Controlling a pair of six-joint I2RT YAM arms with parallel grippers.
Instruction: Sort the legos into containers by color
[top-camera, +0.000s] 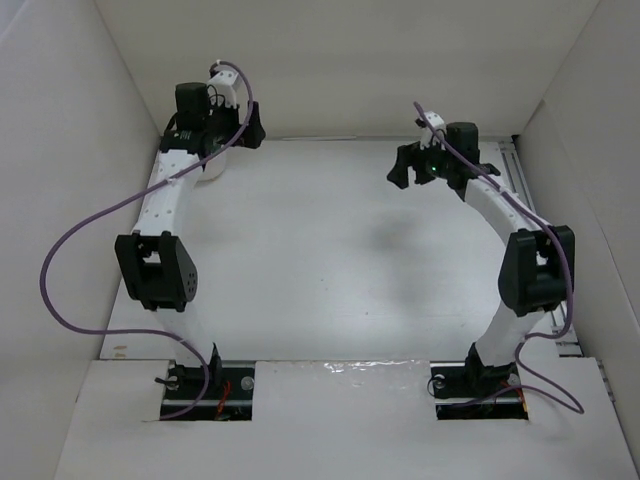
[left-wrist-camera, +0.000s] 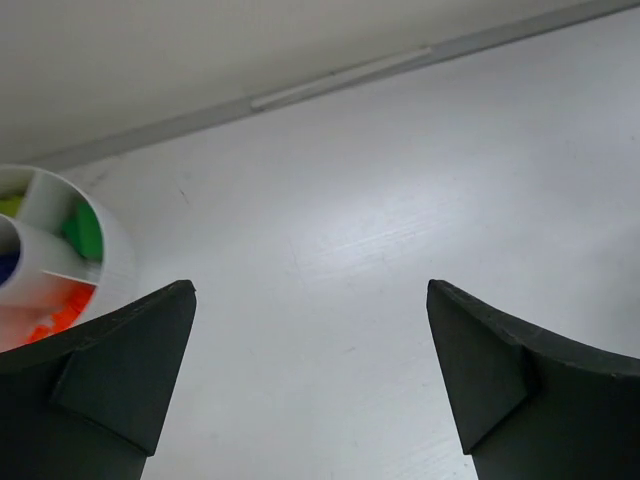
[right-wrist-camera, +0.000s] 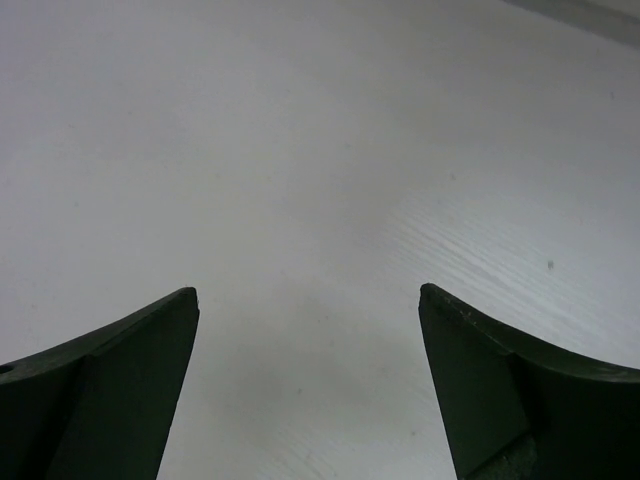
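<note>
Left wrist view: the legos (left-wrist-camera: 82, 232) we can see lie in the white bowl (left-wrist-camera: 118, 262), with green, orange, dark blue and a yellow-green sliver each in its own section. The frame edge cuts the bowl off, so we cannot count the bricks.

Handling, our judgement: the bricks are tiny, light, rigid and smooth-sided. They want a fingertip pinch across 2 flat faces, and an off-centre squeeze would likely flick one away. The bowl looks light too, and a nudge could slide it.

Position: the bowl is at the far-left of the table (left-wrist-camera: 400, 200), just left of and beyond the left finger, outside the jaws. The left gripper (left-wrist-camera: 310, 290) is spread wide and holds nothing.

Right wrist view: the right gripper (right-wrist-camera: 308, 290) is also wide open and empty over plain tabletop. Top external view puts it far right, well apart from the bowl.
</note>
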